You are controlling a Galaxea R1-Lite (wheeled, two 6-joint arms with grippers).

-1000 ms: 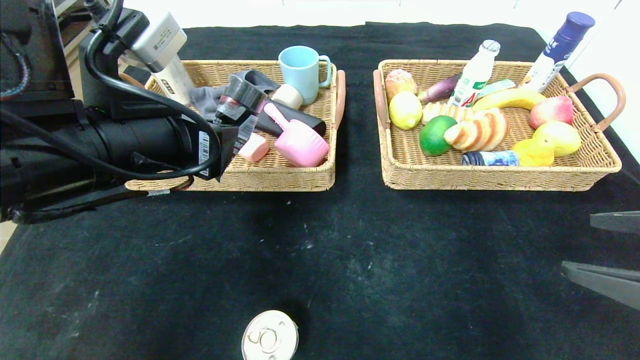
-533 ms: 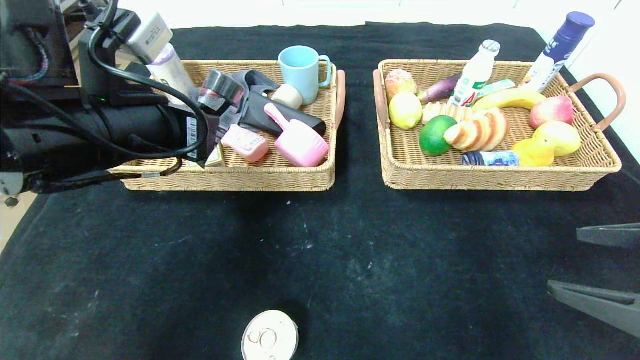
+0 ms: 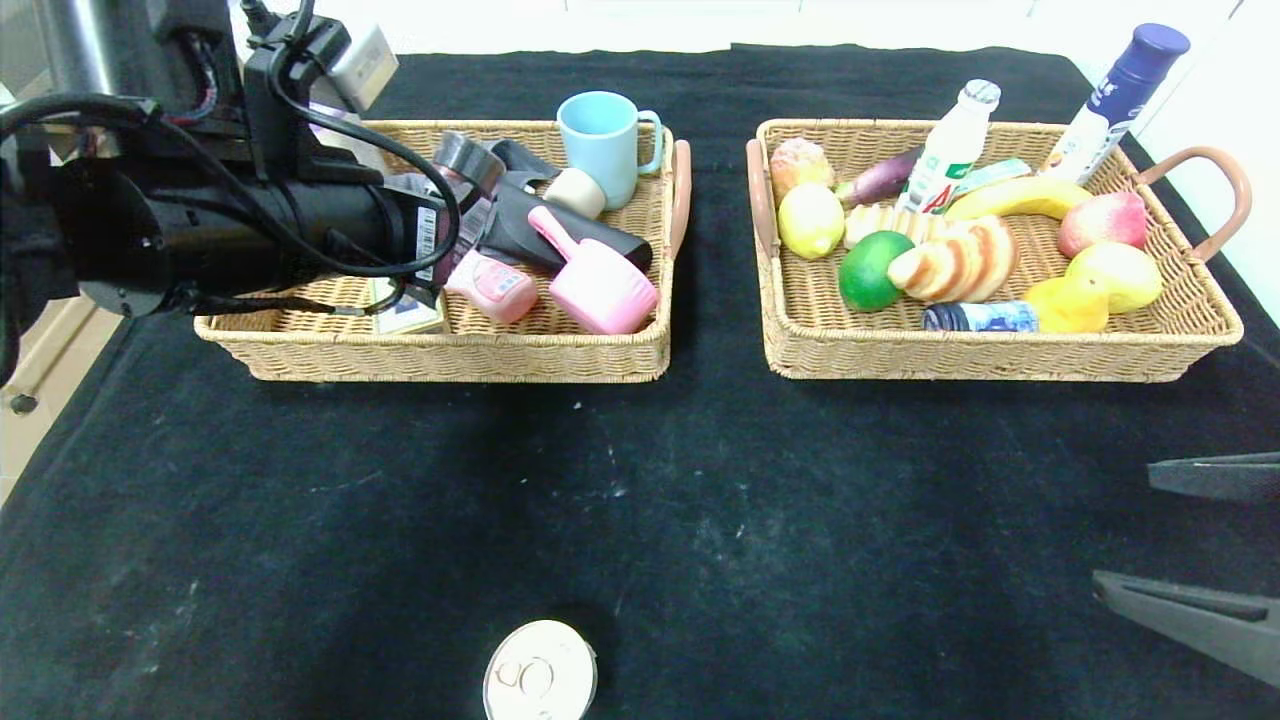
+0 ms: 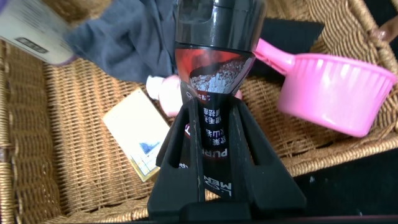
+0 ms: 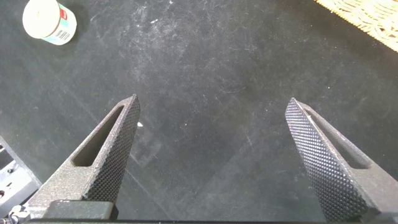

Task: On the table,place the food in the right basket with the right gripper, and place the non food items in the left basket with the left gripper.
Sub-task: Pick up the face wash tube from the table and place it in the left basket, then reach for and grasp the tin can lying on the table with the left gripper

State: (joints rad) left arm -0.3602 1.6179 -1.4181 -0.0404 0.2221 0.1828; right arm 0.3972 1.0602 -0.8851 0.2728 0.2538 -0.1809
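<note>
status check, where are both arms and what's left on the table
Left gripper shut on dark bottle, over left basket. Right gripper open, low over bare cloth. Can on table near front edge; nothing blocking it.

Both baskets (image 3: 460,355) are rough woven wicker. The tablecloth (image 3: 640,520) is matt black fabric, scuffed with pale marks. The dark bottle (image 4: 214,81) looks glossy plastic, as does the smooth pink scoop (image 4: 333,87). The can (image 3: 540,683) has a shiny metal lid. The right gripper's fingers (image 5: 112,162) are matt, finely knurled.
</note>
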